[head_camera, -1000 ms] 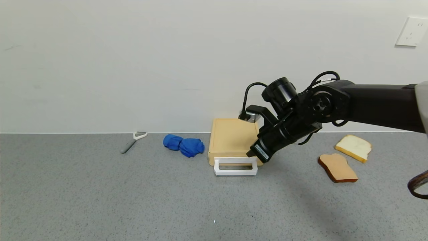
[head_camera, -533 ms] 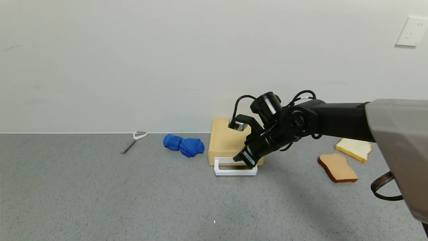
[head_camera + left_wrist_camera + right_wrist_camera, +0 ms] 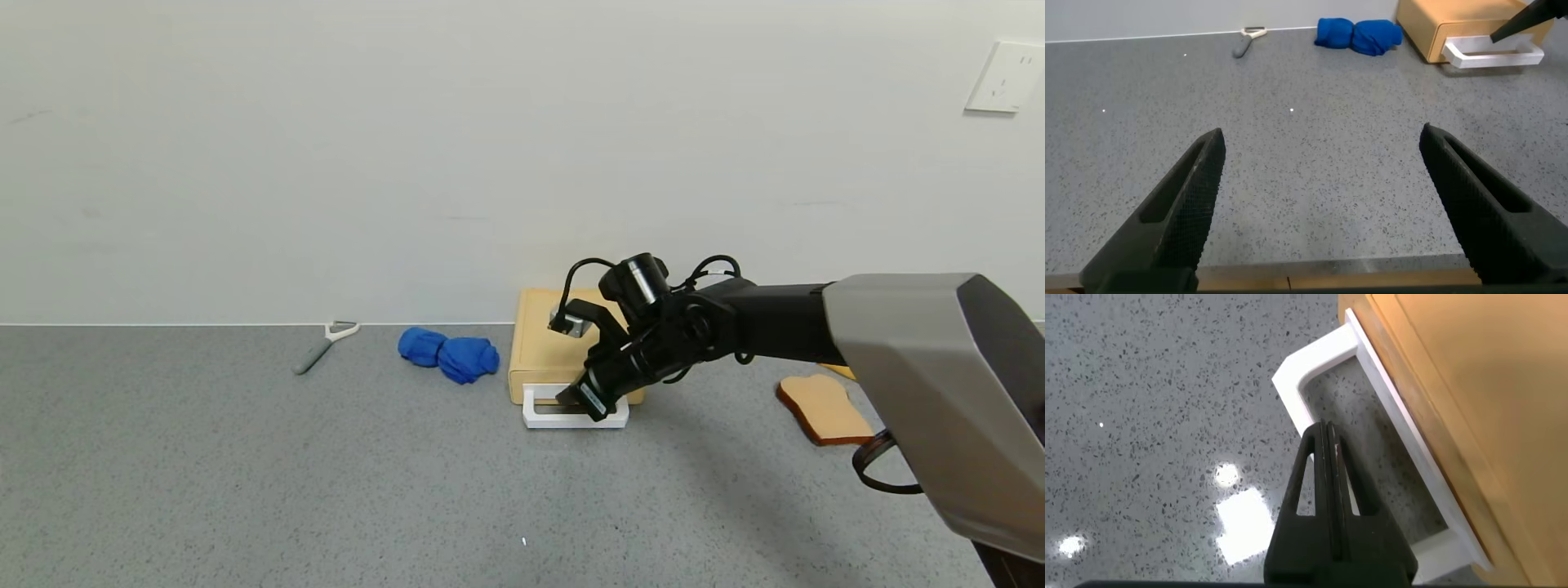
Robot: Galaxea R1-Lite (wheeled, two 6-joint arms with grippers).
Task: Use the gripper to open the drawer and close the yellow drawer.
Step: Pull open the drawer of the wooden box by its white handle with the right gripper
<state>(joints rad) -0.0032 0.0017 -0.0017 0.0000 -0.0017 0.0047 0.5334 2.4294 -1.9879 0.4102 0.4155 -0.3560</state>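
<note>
The drawer point(image 3: 555, 343) is a flat yellow-tan box near the back wall, pushed in, with its white loop handle point(image 3: 545, 421) toward me. My right gripper point(image 3: 574, 398) is shut and empty, its fingertips pointing down at the handle's loop. In the right wrist view the shut fingers point(image 3: 1325, 457) cover the handle's front bar point(image 3: 1294, 380), beside the drawer's tan face point(image 3: 1470, 400). My left gripper point(image 3: 1323, 163) is open and empty, well above the table's near edge. Its view shows the drawer point(image 3: 1437, 20) far off.
A crumpled blue cloth point(image 3: 449, 355) lies just left of the drawer. A grey peeler point(image 3: 322, 345) lies farther left by the wall. A brown toast slice point(image 3: 824, 408) lies to the right, partly behind my right arm.
My right arm has moved left and down. Its shut gripper went from beside the handle's right end to over the handle's loop. The drawer has not moved.
</note>
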